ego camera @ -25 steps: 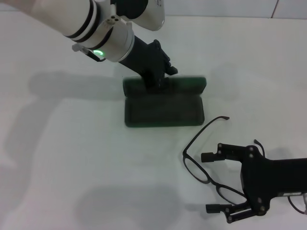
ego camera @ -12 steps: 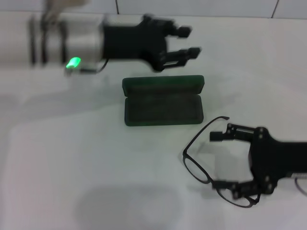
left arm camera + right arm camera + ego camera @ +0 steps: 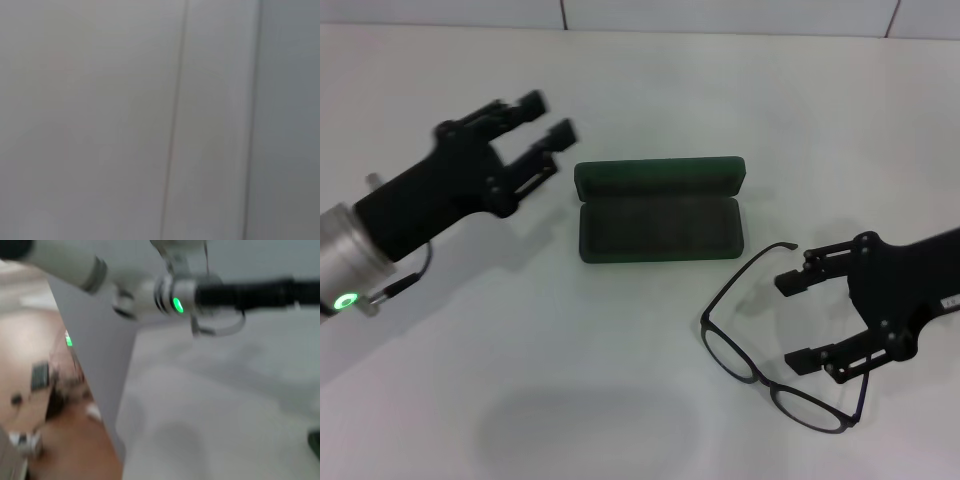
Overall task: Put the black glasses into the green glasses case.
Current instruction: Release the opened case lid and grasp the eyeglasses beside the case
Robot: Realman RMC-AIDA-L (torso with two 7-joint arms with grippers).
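Note:
The green glasses case (image 3: 659,227) lies open in the middle of the table, its lid (image 3: 660,176) standing up at the back and its dark lining empty. The black glasses (image 3: 731,356) lie on the table in front of and to the right of the case, with one temple arm reaching toward the case's right corner. My right gripper (image 3: 793,321) is open at the right side of the glasses, one finger over the temple area and the other just above the right lens. To the left of the case, my left gripper (image 3: 550,115) is open and holds nothing.
The white table (image 3: 520,380) lies around the case and glasses. The left wrist view shows only a pale blank surface. In the right wrist view, the left arm's green light (image 3: 176,305) glows above the table.
The left gripper left the case lid, rose, and swung off to the left of the case. The right gripper shifted back and right along the glasses, still open.

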